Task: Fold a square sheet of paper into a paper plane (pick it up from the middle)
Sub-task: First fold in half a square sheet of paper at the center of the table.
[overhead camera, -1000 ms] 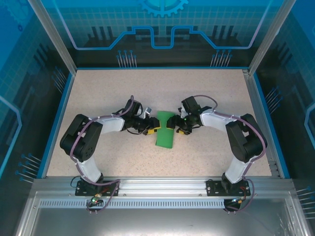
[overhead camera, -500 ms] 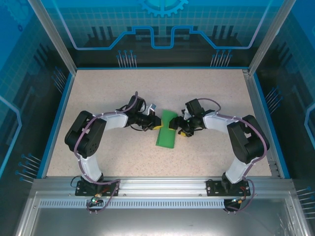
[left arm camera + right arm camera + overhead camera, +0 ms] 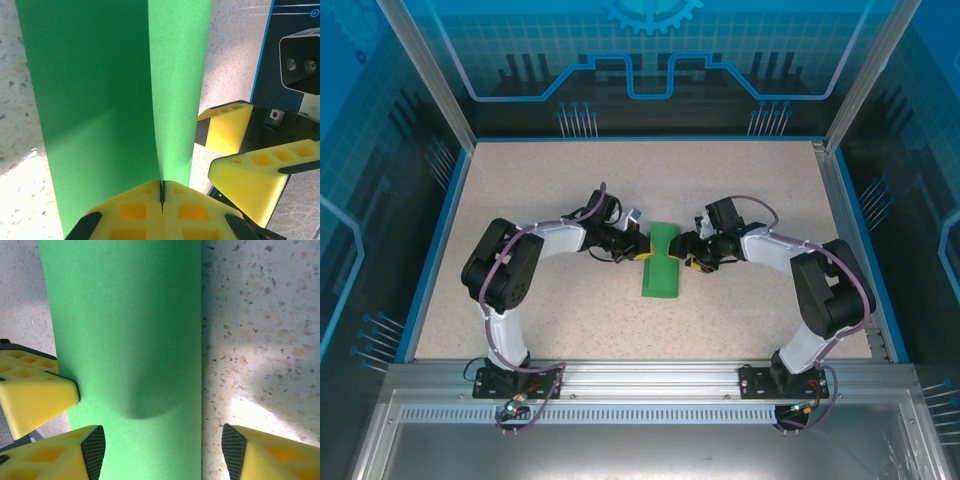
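Note:
The bright green sheet of paper (image 3: 662,262) lies folded into a narrow strip at the table's middle, running near to far. My left gripper (image 3: 642,249) is shut on the paper's left edge; in the left wrist view its yellow fingertips (image 3: 161,200) meet with the green paper (image 3: 125,90) pinched between them and one flap standing up. My right gripper (image 3: 684,253) stands open at the strip's right side. In the right wrist view its fingers (image 3: 60,452) spread wide over the paper (image 3: 125,340). The right fingers (image 3: 235,130) show in the left wrist view.
The speckled table (image 3: 570,180) is ringed by a blue rim (image 3: 645,139) and glass walls. An aluminium rail (image 3: 640,375) runs along the near edge by the arm bases.
Both grippers have moved rightwards and slightly farther with the paper. The strip has straightened from a tilt to near upright in the top view.

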`<state>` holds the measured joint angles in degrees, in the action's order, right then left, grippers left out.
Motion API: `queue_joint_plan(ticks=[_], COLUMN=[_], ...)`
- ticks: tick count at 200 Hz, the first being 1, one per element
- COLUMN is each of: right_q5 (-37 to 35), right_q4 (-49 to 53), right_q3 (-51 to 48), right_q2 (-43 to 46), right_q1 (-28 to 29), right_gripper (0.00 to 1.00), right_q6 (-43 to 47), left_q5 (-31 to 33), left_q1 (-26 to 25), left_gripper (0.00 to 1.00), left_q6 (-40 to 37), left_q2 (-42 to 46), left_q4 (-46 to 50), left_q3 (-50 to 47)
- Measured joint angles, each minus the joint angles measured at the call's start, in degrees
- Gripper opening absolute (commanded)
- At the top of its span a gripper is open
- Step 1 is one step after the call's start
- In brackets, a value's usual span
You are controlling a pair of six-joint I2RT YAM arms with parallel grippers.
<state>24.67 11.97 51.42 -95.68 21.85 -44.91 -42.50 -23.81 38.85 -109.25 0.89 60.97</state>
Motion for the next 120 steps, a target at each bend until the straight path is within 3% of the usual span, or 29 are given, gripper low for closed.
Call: queue_joint_plan(ticks=[62,120], right_q5=[1.97,1.44], right_q4=[-0.09,0.0], right_q3=[0.15,1.64], right_q2=[-3.82,-4.2], right_q1=[0.02,0.92], right_gripper=[0.57,0.59], right_q6=[1.07,1.11], left_q5=[0.0,0.0], left_q1=[0.0,0.0], left_gripper=[0.06,0.07], left_q6=[-0.02,-0.04], left_q2=[-0.52,-1.03], left_q4=[0.35,0.66], left_q3=[0.09,1.11])
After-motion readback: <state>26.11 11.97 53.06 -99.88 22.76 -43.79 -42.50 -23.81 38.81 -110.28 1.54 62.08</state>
